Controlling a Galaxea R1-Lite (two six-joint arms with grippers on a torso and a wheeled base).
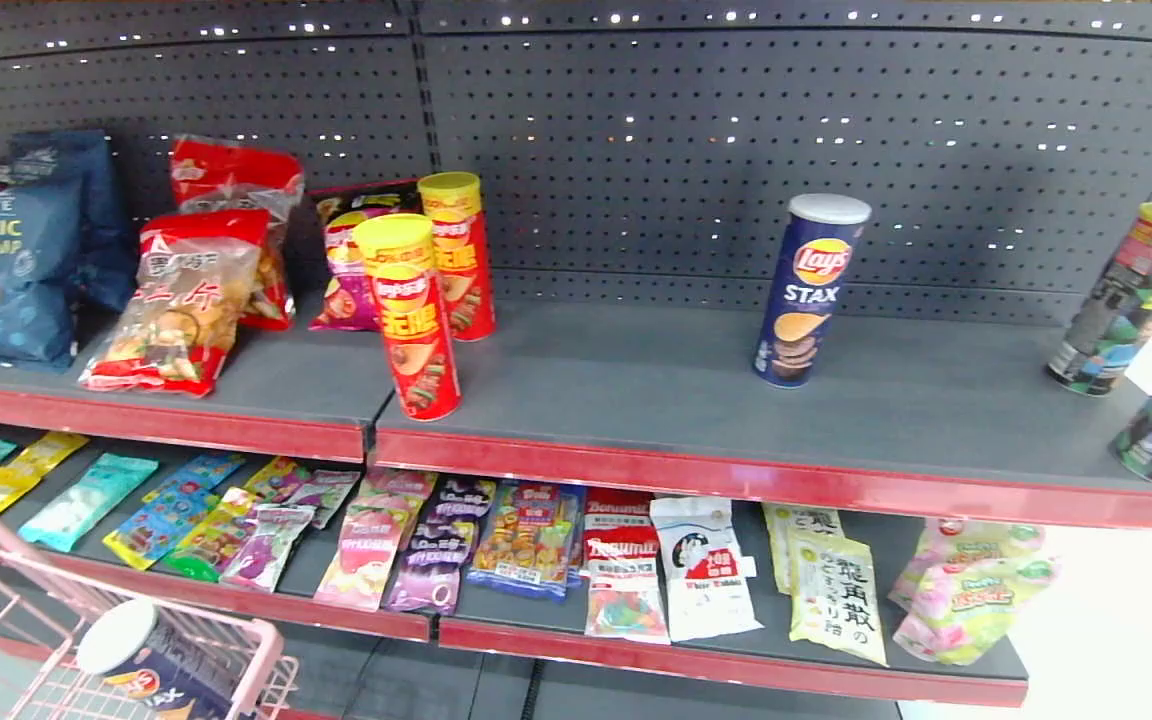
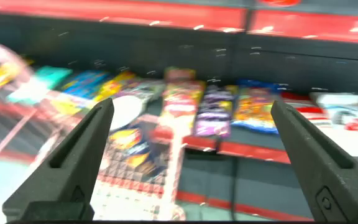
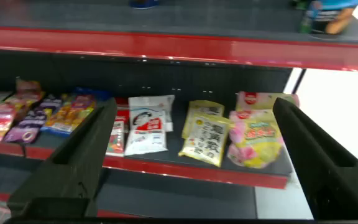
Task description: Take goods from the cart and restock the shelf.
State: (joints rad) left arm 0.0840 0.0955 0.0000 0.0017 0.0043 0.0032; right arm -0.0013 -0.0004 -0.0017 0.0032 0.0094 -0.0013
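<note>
1. Left gripper [image 2: 191, 155] holds its two dark fingers spread wide with nothing between them. Ahead of it is the pink cart [image 1: 258, 650], which sits well below and far to the left of the blue can [image 1: 808, 290].
2. Right gripper [image 3: 194, 155] is likewise spread wide and empty. It faces the lower shelf [image 1: 736, 665], on the stretch beneath the blue can.
3. That blue can stands upright with its white lid on, alone in the middle of the upper shelf [image 1: 636, 370].
4. A second dark blue can [image 1: 161, 675] with a white lid lies tilted inside the cart, far down and to the left of the blue can.
5. To the left of the blue can, on the same shelf, two red cans [image 1: 414, 315] with yellow lids stand upright, one just behind the other.
6. Farther left of it, red snack bags [image 1: 176, 300] and blue snack bags [image 1: 16, 260] lean back in a cluster.
7. To the right of the blue can and well apart from it, dark patterned cans [image 1: 1126, 300] stand at the shelf's end.
8. Below the blue can, a white packet [image 1: 701, 580] and a yellow-green packet [image 1: 836, 595] lie flat near each other on the lower shelf, in a row of sweet packets.
</note>
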